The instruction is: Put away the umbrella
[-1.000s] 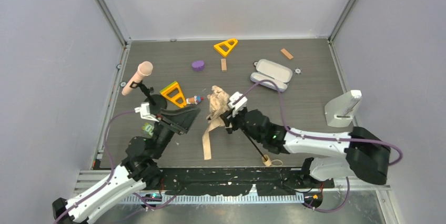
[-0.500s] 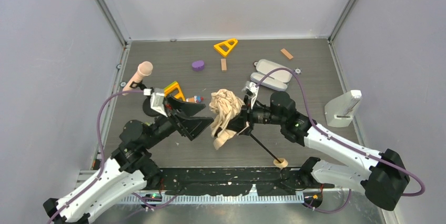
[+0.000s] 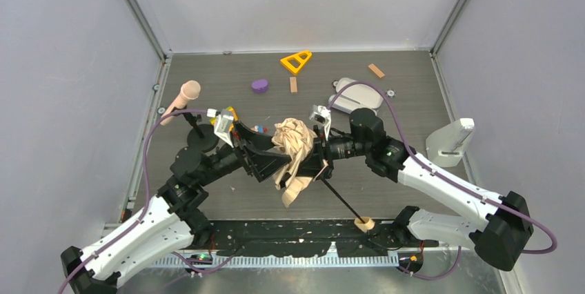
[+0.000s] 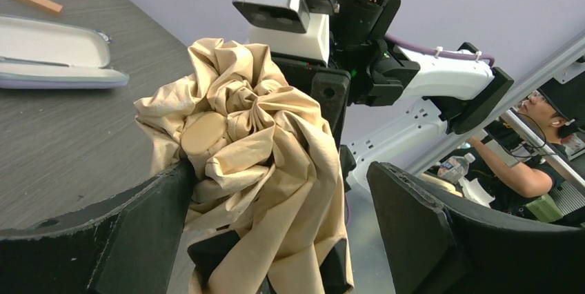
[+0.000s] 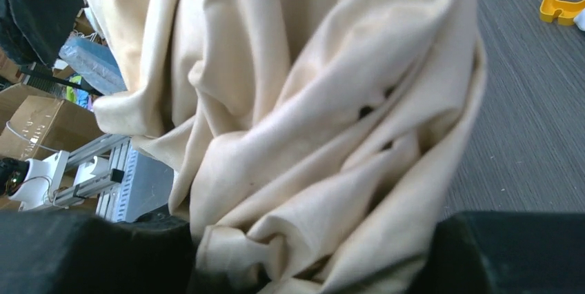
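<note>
Top external: umbrella (image 3: 298,170) diagonal, handle (image 3: 363,223) near-right, canopy (image 3: 293,139) far-left.

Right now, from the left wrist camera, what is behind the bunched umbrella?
The right gripper and its arm stand directly behind the umbrella. An open case lies on the table further left. The gripper's fingertips show at the lower edge of the cloth, on both sides of it.

Overhead view: we are looking down from high behind near edge of table (image 3: 214,76), whole top in frame. Left wrist: we are facing right arm (image 4: 428,76) across umbrella (image 4: 262,156), close. Right wrist: we are sitting right against same fabric, shared by all three.
</note>
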